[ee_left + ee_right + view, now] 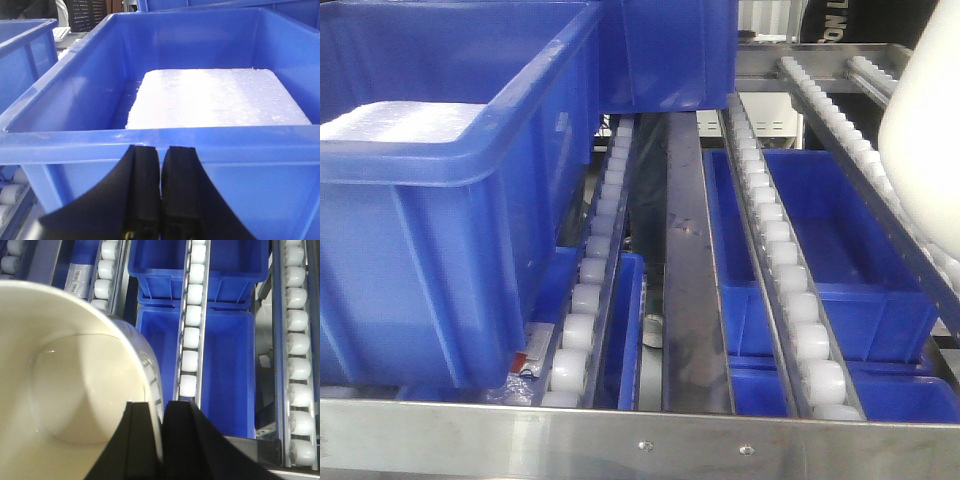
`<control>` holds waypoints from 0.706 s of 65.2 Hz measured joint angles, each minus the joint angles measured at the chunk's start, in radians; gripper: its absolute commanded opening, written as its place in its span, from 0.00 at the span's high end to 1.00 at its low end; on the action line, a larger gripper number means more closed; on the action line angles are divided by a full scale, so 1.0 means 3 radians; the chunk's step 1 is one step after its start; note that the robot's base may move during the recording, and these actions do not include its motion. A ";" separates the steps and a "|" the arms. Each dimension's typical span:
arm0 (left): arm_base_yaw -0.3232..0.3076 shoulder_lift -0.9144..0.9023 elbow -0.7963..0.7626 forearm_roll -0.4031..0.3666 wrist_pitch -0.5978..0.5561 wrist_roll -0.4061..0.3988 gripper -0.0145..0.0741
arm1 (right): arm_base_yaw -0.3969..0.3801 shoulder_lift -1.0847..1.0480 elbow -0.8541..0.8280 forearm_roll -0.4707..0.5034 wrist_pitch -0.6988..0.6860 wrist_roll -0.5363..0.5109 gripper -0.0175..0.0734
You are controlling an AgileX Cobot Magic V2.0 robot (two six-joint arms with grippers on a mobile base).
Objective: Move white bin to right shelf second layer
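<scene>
The glossy cream-white plastic bin (65, 390) is held by its rim wall between the black fingers of the right gripper (161, 440), above the sloping metal rails with white plastic rollers (191, 330) of the right shelf level. In the front view it is seen at the right edge, over the rails. The left gripper (160, 200) is clenched with nothing between its fingers, just before a large blue rectangular plastic crate (75, 100) in which a white foam slab (215, 97) is lying.
</scene>
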 measured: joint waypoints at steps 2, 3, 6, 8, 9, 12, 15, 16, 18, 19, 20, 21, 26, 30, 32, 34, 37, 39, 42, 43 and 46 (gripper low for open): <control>0.0000 0.0000 0.0000 0.0000 0.0000 0.0000 0.74 | 0.0000 0.0000 0.0000 0.0000 0.0000 0.0000 0.73; 0.0000 0.0000 0.0000 0.0000 0.0000 0.0000 0.74 | 0.0000 0.0000 0.0000 0.0000 0.0000 0.0000 0.73; 0.0000 0.0000 0.0000 0.0000 0.0000 0.0000 0.74 | 0.0000 0.0000 0.0000 0.0000 0.0000 0.0000 0.73; 0.0000 0.0000 0.0000 0.0000 0.0000 0.0000 0.74 | 0.0000 0.0000 0.0000 0.0000 0.0000 0.0000 0.73; 0.0000 0.0000 0.0000 0.0000 0.0000 0.0000 0.74 | 0.0000 0.0000 0.0000 0.0000 0.0000 0.0000 0.73; 0.0000 0.0000 0.0000 0.0000 0.0000 0.0000 0.74 | 0.0000 0.0000 0.0000 0.0000 0.0000 0.0000 0.73; 0.0000 0.0000 0.0000 0.0000 0.0000 0.0000 0.74 | 0.0000 0.0000 0.0000 0.0000 0.0000 0.0000 0.73; 0.0000 0.0000 0.0000 0.0000 0.0000 0.0000 0.74 | 0.0000 0.0000 0.0000 0.0000 0.0000 0.0000 0.73; 0.0000 0.0000 0.0000 0.0000 0.0000 0.0000 0.74 | 0.0000 0.0000 0.0000 0.0000 0.0000 0.0000 0.73; 0.0000 0.0000 0.0000 0.0000 0.0000 0.0000 0.74 | 0.0000 0.0000 0.0000 0.0000 0.0000 0.0000 0.73; 0.0000 0.0000 0.0000 0.0000 0.0000 0.0000 0.74 | 0.0000 0.0000 0.0000 0.0000 0.0000 0.0000 0.73; 0.0000 0.0000 0.0000 0.0000 0.0000 0.0000 0.74 | 0.0000 0.0000 0.0000 0.0000 0.0000 0.0000 0.73; 0.0000 0.0000 0.0000 0.0000 0.0000 0.0000 0.74 | 0.0000 0.0000 0.0000 0.0000 0.0000 0.0000 0.73; 0.0000 0.0000 0.0000 0.0000 0.0000 0.0000 0.74 | 0.0000 0.0000 0.0000 0.0000 0.0000 0.0000 0.73; 0.0000 0.0000 0.0000 0.0000 0.0000 0.0000 0.74 | 0.0000 0.0000 0.0000 0.0000 0.0000 0.0000 0.73; 0.0000 0.0000 0.0000 0.0000 0.0000 0.0000 0.74 | 0.0000 0.0000 0.0000 0.0000 0.0000 0.0000 0.73; 0.0000 0.0000 0.0000 0.0000 0.0000 0.0000 0.74 | 0.0000 0.0000 0.0000 0.0000 0.0000 0.0000 0.73; 0.0000 0.0000 0.0000 0.0000 0.0000 0.0000 0.74 | 0.0000 0.0000 0.0000 0.0000 0.0000 0.0000 0.73; 0.0000 0.0000 0.0000 0.0000 0.0000 0.0000 0.74 | 0.0000 0.0000 0.0000 0.0000 0.0000 0.0000 0.73; 0.0000 0.0000 0.0000 0.0000 0.0000 0.0000 0.74 | 0.0000 0.0000 0.0000 0.0000 0.0000 0.0000 0.73; 0.0000 0.0000 0.0000 0.0000 0.0000 0.0000 0.74 | 0.0000 0.0000 0.0000 0.0000 0.0000 0.0000 0.73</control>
